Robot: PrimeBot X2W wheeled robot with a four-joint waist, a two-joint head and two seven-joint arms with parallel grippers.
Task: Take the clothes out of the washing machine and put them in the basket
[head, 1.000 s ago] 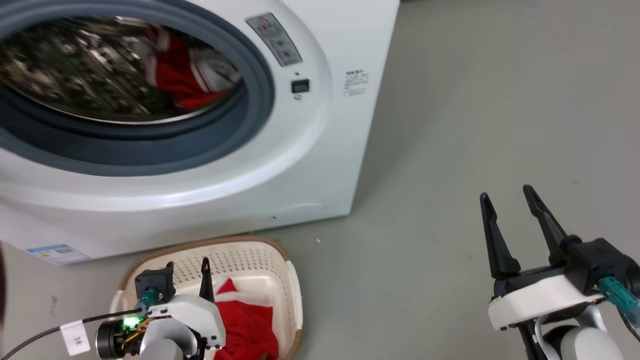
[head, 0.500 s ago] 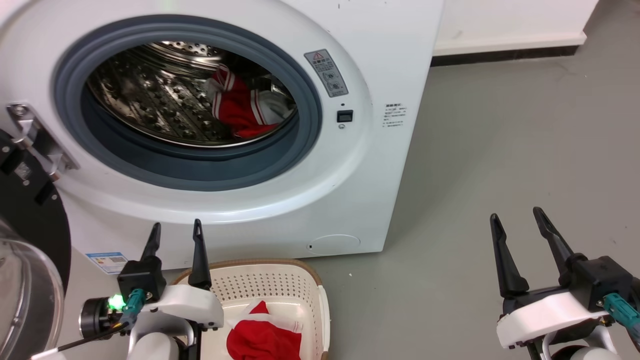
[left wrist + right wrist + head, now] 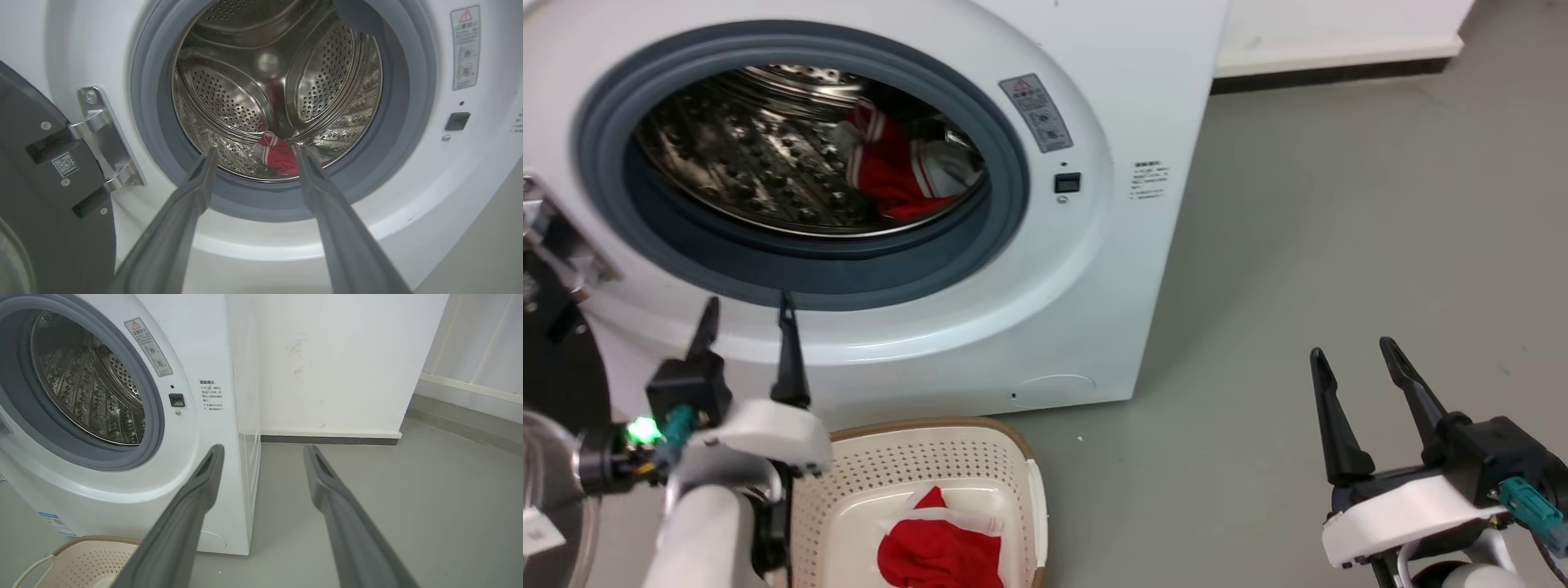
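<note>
On the far left the door [image 3: 551,367] hangs wide open, so the way in is free. My left claw [image 3: 747,304] is spread apart and empty, aimed at the round hole of the washing machine [image 3: 1160,98], ready to reach in, I think. The red clothes [image 3: 890,167] lie deep in the drum. The basket [image 3: 1023,457] sits just below the hole, so the drop is short, with one red piece [image 3: 939,555] inside. My right claw [image 3: 1351,351] hangs far right over the floor, spread apart, empty too.

One washing machine [image 3: 1094,269], one basket [image 3: 915,429], two heaps of clothes [image 3: 890,175] [image 3: 939,555], one left pincer [image 3: 749,299], one right pincer [image 3: 1350,347].
</note>
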